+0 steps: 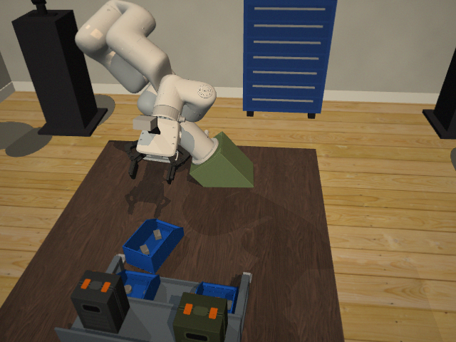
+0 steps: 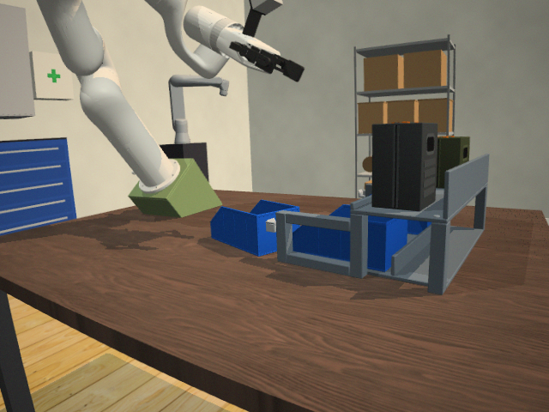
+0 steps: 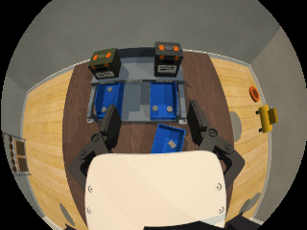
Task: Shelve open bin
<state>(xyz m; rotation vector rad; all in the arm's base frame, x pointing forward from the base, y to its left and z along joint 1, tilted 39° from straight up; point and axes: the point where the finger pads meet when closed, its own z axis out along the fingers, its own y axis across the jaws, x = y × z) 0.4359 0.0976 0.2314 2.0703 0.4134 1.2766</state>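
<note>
The blue open bin point(image 1: 152, 244) point(image 2: 248, 228) point(image 3: 169, 138) stands on the table, turned askew, just in front of the grey shelf point(image 1: 244, 291) point(image 2: 310, 219). Two small tan parts point(image 1: 157, 234) lie in it. On the shelf, one blue bin point(image 1: 142, 283) point(image 3: 106, 99) stands at one end and another blue bin point(image 1: 219, 292) point(image 3: 164, 99) at the other. The free place point(image 1: 174, 291) point(image 3: 136, 99) lies between them. My gripper point(image 1: 150, 177) point(image 2: 294, 70) point(image 3: 153, 110) is open and empty, high above the table, well back from the bin.
A black case point(image 1: 99, 301) point(image 2: 403, 166) and an olive case point(image 1: 200, 320) point(image 2: 452, 160) stand on the shelf's top board, over the bins' rear ends. The arm's green wedge base point(image 1: 224, 167) point(image 2: 177, 188) sits on the table's far side.
</note>
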